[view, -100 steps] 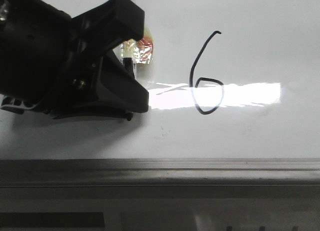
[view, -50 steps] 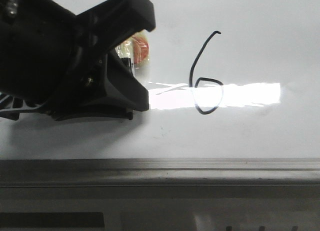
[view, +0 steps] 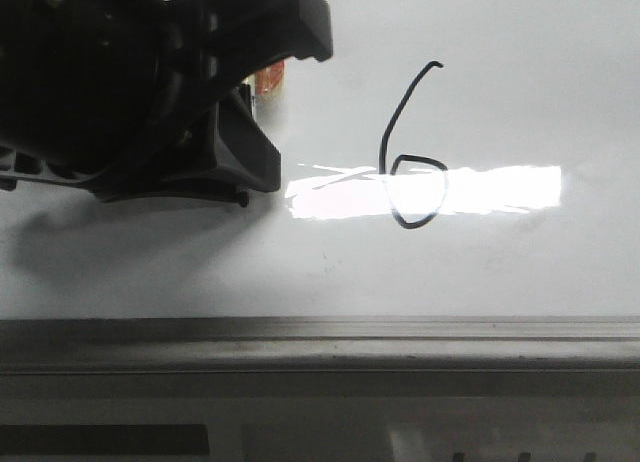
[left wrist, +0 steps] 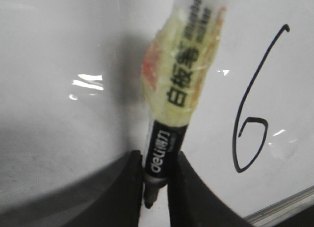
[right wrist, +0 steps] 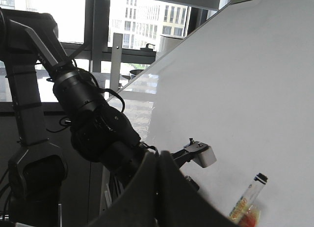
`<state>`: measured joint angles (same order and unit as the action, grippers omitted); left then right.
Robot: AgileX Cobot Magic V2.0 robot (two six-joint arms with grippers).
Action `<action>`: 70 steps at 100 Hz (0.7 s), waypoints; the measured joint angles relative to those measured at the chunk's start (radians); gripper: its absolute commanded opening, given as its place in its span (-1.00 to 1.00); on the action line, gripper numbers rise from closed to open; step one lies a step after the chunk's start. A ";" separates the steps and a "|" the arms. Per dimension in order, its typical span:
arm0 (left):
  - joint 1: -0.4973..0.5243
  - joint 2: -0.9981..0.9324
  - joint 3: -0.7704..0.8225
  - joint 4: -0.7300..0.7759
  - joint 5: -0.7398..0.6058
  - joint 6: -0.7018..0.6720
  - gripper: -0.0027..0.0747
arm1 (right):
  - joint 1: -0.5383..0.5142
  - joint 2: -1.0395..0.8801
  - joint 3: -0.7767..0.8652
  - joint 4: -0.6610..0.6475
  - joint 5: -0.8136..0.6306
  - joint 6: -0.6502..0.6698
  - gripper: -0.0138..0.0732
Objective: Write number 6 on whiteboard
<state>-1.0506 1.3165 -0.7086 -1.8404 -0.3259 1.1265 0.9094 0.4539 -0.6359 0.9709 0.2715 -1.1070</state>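
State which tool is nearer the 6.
Left. The left tool, gripping the marker, is on the whiteboard just left of the 6. The right tool shows no 6 nearby.

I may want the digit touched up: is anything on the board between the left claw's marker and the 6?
Nothing visible: only bare whiteboard lies between the marker in the left claw and the number 6.

The whiteboard [view: 520, 272] (glossy, grey-framed) bears the number 6 [view: 412, 152].
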 measured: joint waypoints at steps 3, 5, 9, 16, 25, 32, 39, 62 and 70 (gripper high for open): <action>0.000 0.000 0.000 0.000 0.000 0.015 -0.98 | 0.000 0.000 0.000 0.000 0.000 0.000 -0.82; 0.000 0.000 0.000 0.000 0.000 0.025 -0.98 | 0.000 0.000 0.000 0.000 0.000 0.000 -0.82; 0.000 0.001 0.000 0.000 0.000 0.039 -0.98 | 0.000 0.000 0.000 0.000 0.000 0.000 -0.82; 0.000 0.007 -0.002 0.000 0.000 0.055 -0.98 | 0.000 0.000 0.000 0.000 0.000 0.000 -0.82; -0.002 0.020 -0.007 0.002 0.002 0.065 -0.98 | 0.000 0.000 0.000 0.000 0.000 0.000 -0.82; -0.004 0.032 -0.010 0.007 0.013 0.072 -0.98 | 0.000 0.000 0.000 0.000 0.000 0.000 -0.82; -0.006 0.041 -0.014 0.011 0.015 0.074 -0.98 | 0.000 0.000 0.000 0.000 0.000 0.000 -0.82; -0.006 0.044 -0.015 0.011 0.012 0.074 -0.98 | 0.000 0.000 0.000 0.009 0.000 0.000 -0.82; -0.006 0.044 -0.015 0.011 0.012 0.074 -0.98 | 0.000 0.000 0.000 0.011 0.000 0.000 -0.82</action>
<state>-1.0564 1.3605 -0.7234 -1.8296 -0.3143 1.2001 0.9094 0.4539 -0.6359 0.9817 0.2715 -1.1070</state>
